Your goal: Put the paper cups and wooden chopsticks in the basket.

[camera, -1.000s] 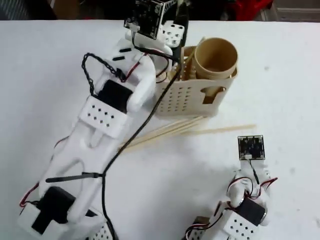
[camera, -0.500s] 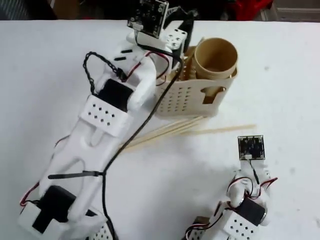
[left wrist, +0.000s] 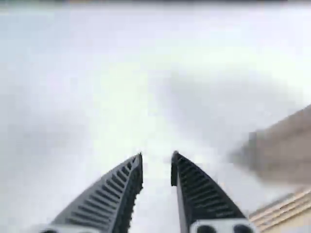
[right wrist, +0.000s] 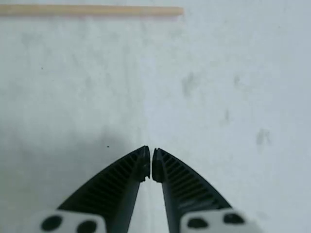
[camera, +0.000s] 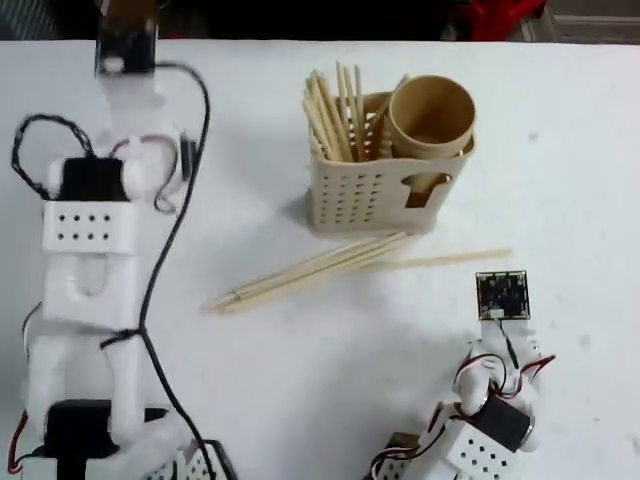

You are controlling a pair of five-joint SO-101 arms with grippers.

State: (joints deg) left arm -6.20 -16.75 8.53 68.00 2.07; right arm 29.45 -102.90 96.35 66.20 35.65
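Several wooden chopsticks (camera: pixel 312 269) lie loose on the white surface (camera: pixel 560 180) just near of the basket (camera: pixel 360 200). They form a flat bundle running from the near left toward the basket's foot, with a lone chopstick (camera: pixel 450 260) apart to the right. A further bundle (camera: pixel 335 110) already stands upright in the basket's left part, and a paper cup (camera: pixel 432 120) sits in its right part, so the loose sticks look like the step still to do. The left arm (camera: pixel 88 225) stands at the left of the surface, well apart from the basket, and the left claw (left wrist: pixel 156 162) shows a narrow gap between its tips with nothing held. The right arm (camera: pixel 495 410) sits at the near right, and the right claw (right wrist: pixel 149 158) has its tips all but touching, holding nothing. It points at bare surface, with what is probably the lone chopstick (right wrist: pixel 92 9) lying crosswise beyond it. To pick well, the chosen claw should open clearly wider than the sticks and come down over their middle with the jaws straddling them across their length. It should reach close to the surface before closing, since thin sticks will likely roll or slip. A middle grip should keep them level. Then it can tip them upright and lower them beside the standing bundle without knocking the light basket.
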